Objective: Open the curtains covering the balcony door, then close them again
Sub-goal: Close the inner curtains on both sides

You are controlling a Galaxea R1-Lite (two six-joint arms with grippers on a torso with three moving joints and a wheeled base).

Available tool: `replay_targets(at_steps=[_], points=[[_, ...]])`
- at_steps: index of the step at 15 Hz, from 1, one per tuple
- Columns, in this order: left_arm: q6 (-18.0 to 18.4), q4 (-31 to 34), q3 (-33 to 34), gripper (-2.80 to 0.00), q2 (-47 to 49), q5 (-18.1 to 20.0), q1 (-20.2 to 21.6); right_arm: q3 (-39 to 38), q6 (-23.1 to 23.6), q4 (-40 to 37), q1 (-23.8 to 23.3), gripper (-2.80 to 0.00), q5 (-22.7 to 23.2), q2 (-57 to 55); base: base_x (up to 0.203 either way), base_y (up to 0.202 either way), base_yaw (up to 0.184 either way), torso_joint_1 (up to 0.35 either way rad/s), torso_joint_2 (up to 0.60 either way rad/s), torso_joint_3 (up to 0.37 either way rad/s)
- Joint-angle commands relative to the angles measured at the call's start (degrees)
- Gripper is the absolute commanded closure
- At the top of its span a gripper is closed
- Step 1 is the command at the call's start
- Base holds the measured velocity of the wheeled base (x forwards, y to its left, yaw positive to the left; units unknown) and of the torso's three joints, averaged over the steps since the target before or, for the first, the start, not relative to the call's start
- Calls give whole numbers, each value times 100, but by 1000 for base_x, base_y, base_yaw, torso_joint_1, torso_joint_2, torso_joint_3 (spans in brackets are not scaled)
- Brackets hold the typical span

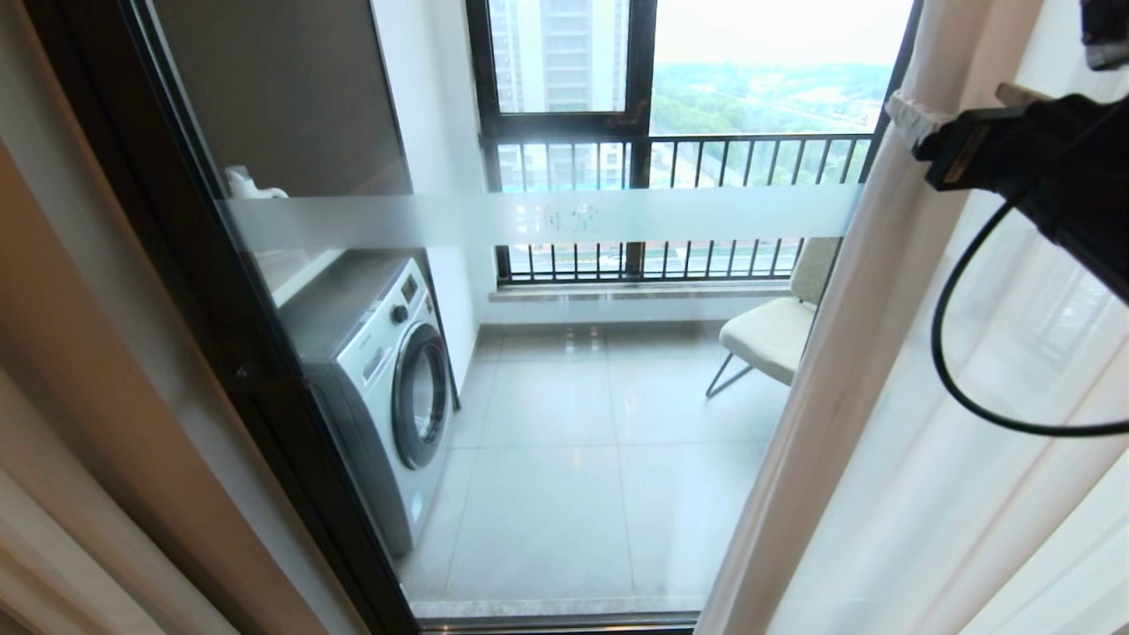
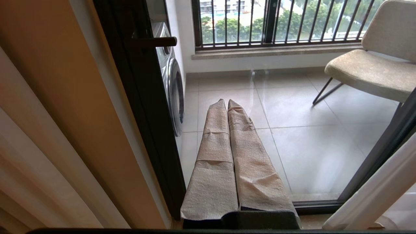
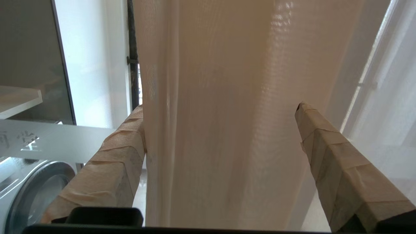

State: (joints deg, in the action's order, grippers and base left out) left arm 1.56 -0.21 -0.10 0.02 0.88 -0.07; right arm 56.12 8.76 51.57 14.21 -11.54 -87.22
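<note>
— Curtains (image 1: 847, 379) hang bunched at the right of the balcony door (image 1: 547, 220), leaving its glass with the frosted band uncovered. Where is the working arm?

— Right gripper (image 3: 221, 139) is up against the fabric, its two tape-wrapped fingers (image 3: 113, 165) spread wide with a thick beige fold between them. One finger touches the fold's edge; the other stands clear of it, so nothing is clamped. Sheer white voile (image 3: 386, 107) hangs just beside.

— And the other arm?

— Left gripper (image 2: 227, 107) is parked low by the door's black frame, its wrapped fingers pressed together and empty, pointing at the tiled balcony floor (image 2: 308, 143).

— What shows through the glass?

— Washing machine (image 1: 388, 388) at the left, a pale chair (image 1: 776, 326) at the right, railing bars (image 1: 670, 159) behind.
</note>
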Motion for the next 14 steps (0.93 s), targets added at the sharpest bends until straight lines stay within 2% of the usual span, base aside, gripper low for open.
replay_targets(at_steps=[1,13,14], points=[[2,3,1,0,-2,0,-1,-749,-94,56,-13,-280,-12,792,0,0,0,0,0,0],[2,-6,1,0,-2,0,-1,-2553,-608,-26,-42,-280,21,2302,0,0,0,0,0,0],[2,3,1,0,-2,0,-1,-2753,-621,-30,-41,0,26,2459,0,0,0,0,0,0]])
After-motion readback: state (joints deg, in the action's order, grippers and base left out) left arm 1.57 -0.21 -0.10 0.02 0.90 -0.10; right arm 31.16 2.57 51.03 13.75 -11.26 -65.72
